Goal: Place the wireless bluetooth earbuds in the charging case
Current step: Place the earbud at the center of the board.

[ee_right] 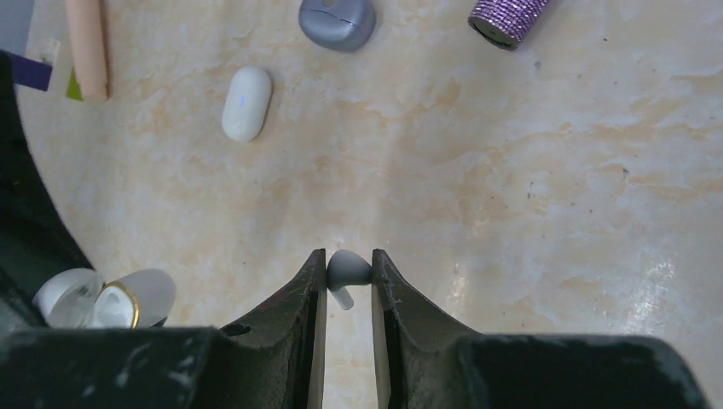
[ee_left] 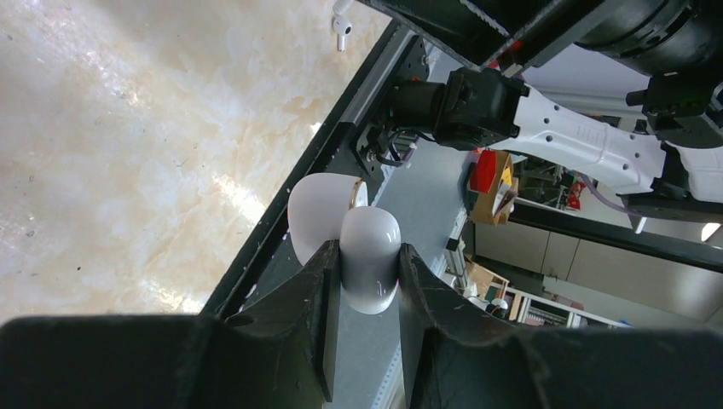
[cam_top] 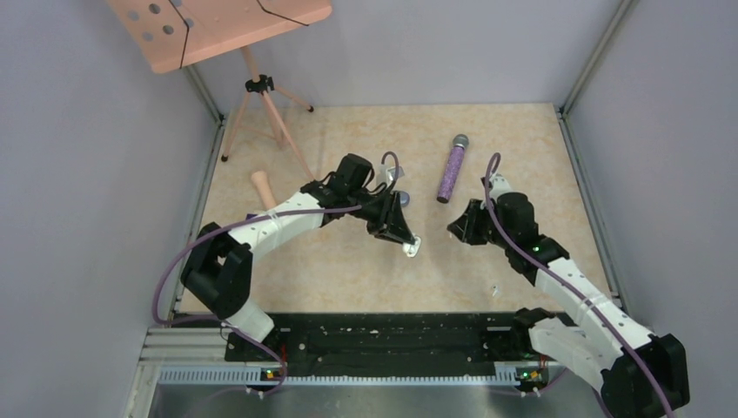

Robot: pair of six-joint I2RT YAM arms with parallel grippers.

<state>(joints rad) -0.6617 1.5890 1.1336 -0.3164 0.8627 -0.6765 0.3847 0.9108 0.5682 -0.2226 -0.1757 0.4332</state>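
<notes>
While pinching earbud (ee_right: 349,269) in right tool (ee_right: 348,258), right of case (ee_left: 372,228) clamped in left tool (ee_left: 368,250): likely light, slick; grip bulb, not stem.

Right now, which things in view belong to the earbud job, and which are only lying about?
Job: open white case in left claw; white earbud in right claw; loose white earbud.
Lying about: purple microphone; grey case; closed white case; wooden stick.

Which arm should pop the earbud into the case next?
Right: the right gripper pinches a white earbud, while the left gripper is busy holding the open white case.
</notes>
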